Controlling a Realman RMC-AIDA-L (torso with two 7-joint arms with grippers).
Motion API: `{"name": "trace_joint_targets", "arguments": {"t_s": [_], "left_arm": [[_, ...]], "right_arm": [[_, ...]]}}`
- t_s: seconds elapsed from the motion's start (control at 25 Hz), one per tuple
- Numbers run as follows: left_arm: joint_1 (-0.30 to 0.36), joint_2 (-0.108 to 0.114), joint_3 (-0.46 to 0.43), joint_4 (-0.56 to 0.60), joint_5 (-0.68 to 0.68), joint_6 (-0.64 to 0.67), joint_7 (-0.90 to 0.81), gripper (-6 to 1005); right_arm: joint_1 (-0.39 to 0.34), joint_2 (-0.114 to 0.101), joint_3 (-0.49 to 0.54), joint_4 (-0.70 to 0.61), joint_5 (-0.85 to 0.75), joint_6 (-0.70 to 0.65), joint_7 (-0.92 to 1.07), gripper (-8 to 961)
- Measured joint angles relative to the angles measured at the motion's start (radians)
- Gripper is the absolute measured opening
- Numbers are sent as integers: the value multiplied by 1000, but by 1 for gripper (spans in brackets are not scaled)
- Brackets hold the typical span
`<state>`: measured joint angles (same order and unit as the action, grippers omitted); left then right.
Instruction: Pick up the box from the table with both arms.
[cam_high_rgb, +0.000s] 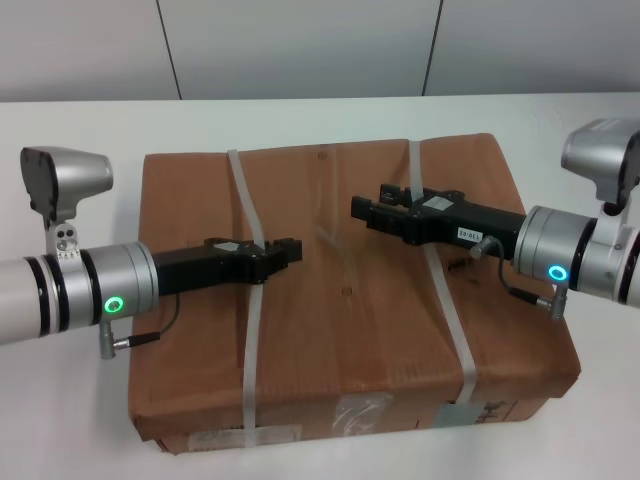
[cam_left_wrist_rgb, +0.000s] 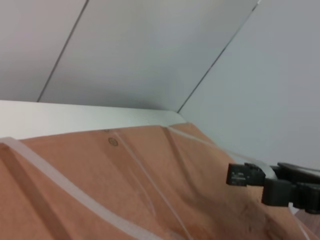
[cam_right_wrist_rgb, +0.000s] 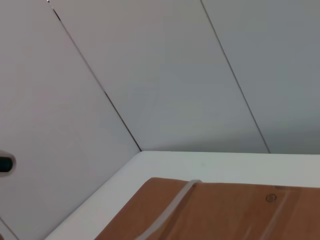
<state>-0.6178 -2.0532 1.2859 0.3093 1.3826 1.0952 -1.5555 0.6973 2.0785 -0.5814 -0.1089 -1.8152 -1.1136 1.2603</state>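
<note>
both tools (cam_high_rgb: 293, 249) (cam_high_rgb: 358, 207) above the strapped box (cam_high_rgb: 340, 300) on the white table (cam_high_rgb: 90, 130)

Small label (cam_high_rgb: 468, 233) on right claw (cam_high_rgb: 362, 209)

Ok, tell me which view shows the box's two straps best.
The head view: both straps cross the whole box there, one under each arm. The left wrist view shows only part of the box top with stretches of strap. The right wrist view shows one corner with a short piece of strap.

Big flat brown cardboard box (cam_high_rgb: 340, 300): near labelled side fully in head view, print unreadable. Black left gripper (cam_high_rgb: 290, 250) & right gripper (cam_high_rgb: 365, 208): finger state unclear.
</note>
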Motion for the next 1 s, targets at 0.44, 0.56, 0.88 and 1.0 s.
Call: {"name": "trace_joint_targets", "arguments": {"t_s": [0.44,0.56,0.88,1.0], "left_arm": [[6,1,1,-22,-29,0,23,109],[6,1,1,-22,-30,0,23,109],[17,1,-5,-23,-30,1,23,110],[18,1,-5,-22,-30,3,24,110]], "right_arm": [[-33,0,-1,13,13,-7,54,489],[-40,0,-4,6,13,-5,107,420],[-57,-6,-5,-6,11,-6,181,133],[-64,-6,-1,-12,12,-9,181,22]]}}
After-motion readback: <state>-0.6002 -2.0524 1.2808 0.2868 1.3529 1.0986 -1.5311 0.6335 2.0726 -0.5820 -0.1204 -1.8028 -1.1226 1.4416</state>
